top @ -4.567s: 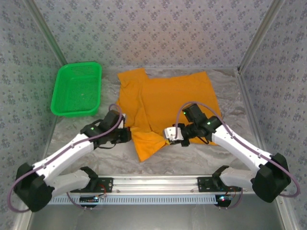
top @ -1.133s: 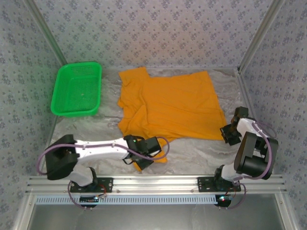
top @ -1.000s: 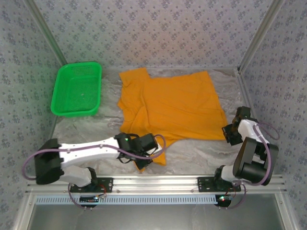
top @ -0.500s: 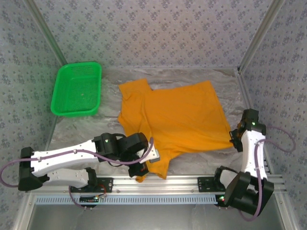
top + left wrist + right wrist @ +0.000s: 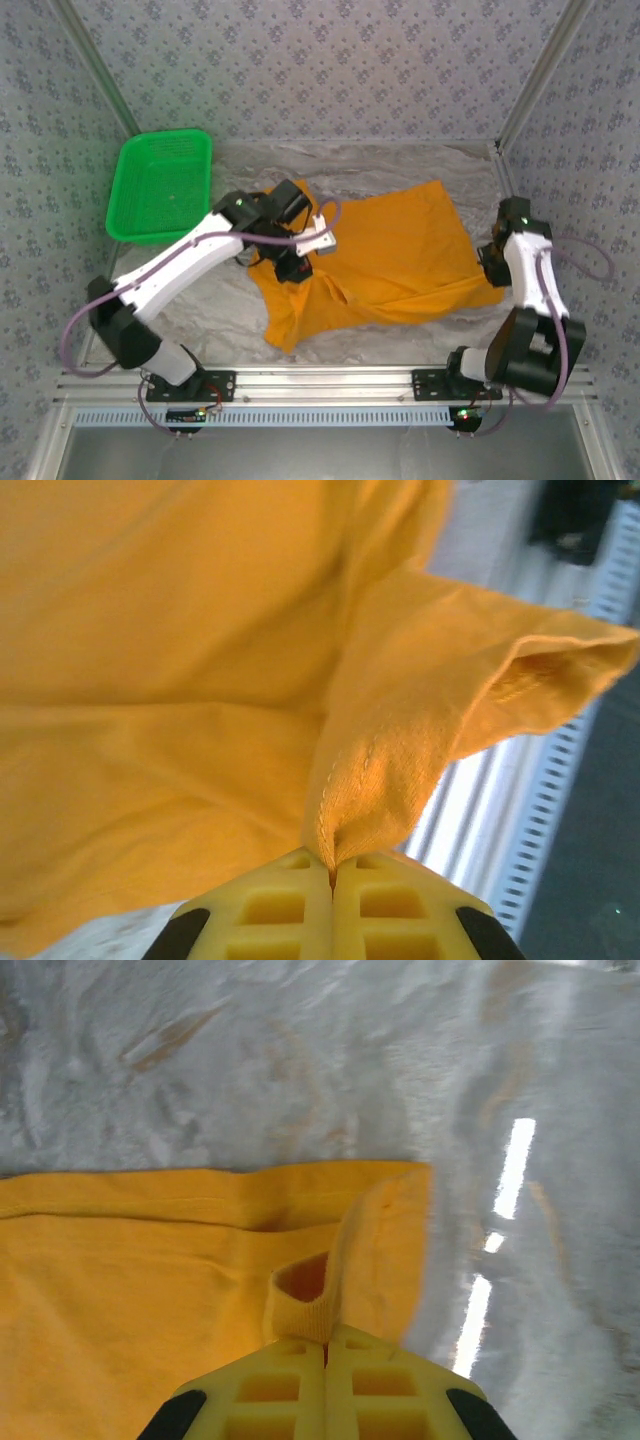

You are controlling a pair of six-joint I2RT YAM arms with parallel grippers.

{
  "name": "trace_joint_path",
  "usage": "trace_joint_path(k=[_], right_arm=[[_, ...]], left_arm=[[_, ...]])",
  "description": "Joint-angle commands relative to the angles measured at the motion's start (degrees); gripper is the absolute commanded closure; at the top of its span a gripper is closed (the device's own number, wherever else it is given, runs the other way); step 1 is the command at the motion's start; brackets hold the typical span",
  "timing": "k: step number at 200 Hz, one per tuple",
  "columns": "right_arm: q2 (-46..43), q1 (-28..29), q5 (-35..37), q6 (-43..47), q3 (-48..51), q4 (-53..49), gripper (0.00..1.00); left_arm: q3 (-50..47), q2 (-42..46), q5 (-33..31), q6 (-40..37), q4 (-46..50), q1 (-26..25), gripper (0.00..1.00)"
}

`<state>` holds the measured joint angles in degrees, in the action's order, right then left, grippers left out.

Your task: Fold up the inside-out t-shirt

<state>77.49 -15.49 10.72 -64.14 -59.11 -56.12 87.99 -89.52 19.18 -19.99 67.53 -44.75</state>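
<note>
Two claws, both clamped on t-shirt.

Top view: t-shirt (image 5: 400, 250) rumpled mid-worktop (image 5: 400, 165), right of green basket (image 5: 160, 185). Left claw (image 5: 297, 262) at its left part, right claw (image 5: 490, 275) at near-right corner.

Left wrist: thin pinch on seam fold, unreadable from above; could slip.

Right wrist: hem loop barely caught; pulling apart may free it, skewing fold.

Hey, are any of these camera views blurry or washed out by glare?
Top external: evenly lit, fairly sharp, the t-shirt clearly outlined. Left wrist: cloth at the left gripper is sharp enough to show stitching, but the rail behind is blurred and washed out. Right wrist: bright glare streaks on the table, whose far part looks soft; the hem at the right gripper is sharp.
</note>
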Motion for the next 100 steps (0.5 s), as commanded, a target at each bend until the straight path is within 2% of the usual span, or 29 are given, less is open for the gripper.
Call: trace_joint_path(k=[1, 11, 20, 21, 25, 28, 36, 47, 68, 85, 100], right_arm=[[8.9, 2.1, -0.4, -3.8, -6.0, 1.9, 1.0], [13.5, 2.2, -0.1, -3.0, -8.6, 2.8, 1.0], [17.8, 2.2, 0.5, -2.8, -11.7, 2.3, 0.95], [18.2, 2.2, 0.5, -2.7, -11.9, 2.2, 0.92], [19.9, 2.0, 0.4, -2.4, -12.7, 1.7, 0.67], [20.8, 1.7, -0.2, -2.2, -13.5, 0.9, 0.55], [23.6, 0.7, -2.6, 0.4, -15.1, 0.0, 0.43], [24.5, -0.4, -5.8, 4.6, -14.8, 1.4, 0.3], [19.6, 0.2, -5.9, 10.8, -10.3, 3.6, 0.18], [13.7, 4.2, -1.8, 14.2, -6.5, 2.0, 0.16], [9.9, 10.2, 0.4, 15.4, -3.7, 1.3, 0.17]], left_arm=[[2.3, -7.7, -2.7, -11.0, 1.9, 7.0, 0.98], [2.0, -11.2, -1.5, -11.2, -3.1, 11.4, 0.95], [1.3, -13.8, -1.6, -9.7, -8.2, 14.6, 0.73], [1.3, -14.1, -1.9, -9.4, -8.7, 14.9, 0.7], [1.1, -14.9, -3.1, -8.1, -10.5, 15.7, 0.61], [0.9, -15.3, -4.0, -7.1, -12.0, 16.3, 0.55], [0.4, -15.7, -6.2, -3.5, -15.0, 17.5, 0.46], [0.3, -14.8, -7.6, 1.0, -16.7, 18.1, 0.44], [-2.6, -8.1, -6.7, 12.1, -19.0, 18.0, 0.39], [-8.3, -0.1, -1.0, 23.0, -21.1, 17.2, 0.39], [-17.1, 6.0, 5.2, 32.0, -26.3, 13.4, 0.4]])
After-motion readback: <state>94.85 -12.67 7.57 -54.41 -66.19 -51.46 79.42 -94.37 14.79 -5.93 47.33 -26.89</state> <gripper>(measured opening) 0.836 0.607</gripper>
